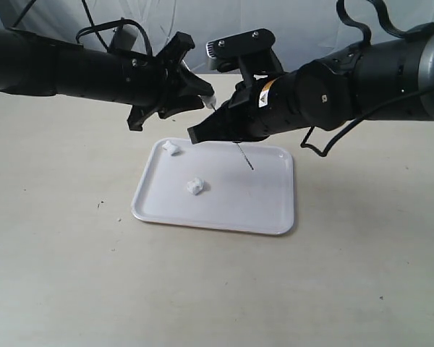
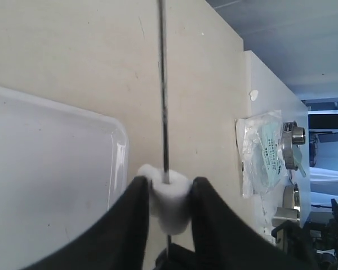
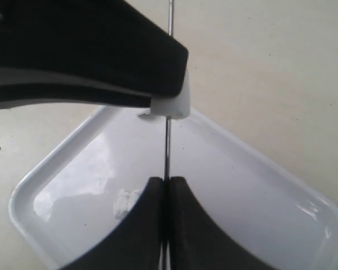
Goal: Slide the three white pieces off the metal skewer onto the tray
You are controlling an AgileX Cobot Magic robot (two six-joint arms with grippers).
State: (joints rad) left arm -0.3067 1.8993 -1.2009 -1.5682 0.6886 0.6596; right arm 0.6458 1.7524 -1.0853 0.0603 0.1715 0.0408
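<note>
The metal skewer (image 1: 246,157) slants over the tray (image 1: 267,210), its lower tip well above the tray floor. My right gripper (image 1: 206,132) is shut on the skewer (image 3: 167,152) partway along; in the right wrist view its fingertips (image 3: 167,183) pinch the rod. Higher up the rod, one white piece (image 2: 170,197) is still threaded on, and my left gripper (image 2: 169,185) is shut on it, a finger pressing each side. In the exterior view this gripper (image 1: 208,97) is behind the tray's far edge. Two white pieces lie on the tray: one (image 1: 171,149) by the far left corner, one (image 1: 195,186) near the middle.
The tray rests on a pale tabletop (image 1: 72,275). Both arms meet above the tray's far edge. In the left wrist view, a clear plastic bag (image 2: 259,152) and metal fittings (image 2: 296,146) lie on a neighbouring surface beyond the table edge.
</note>
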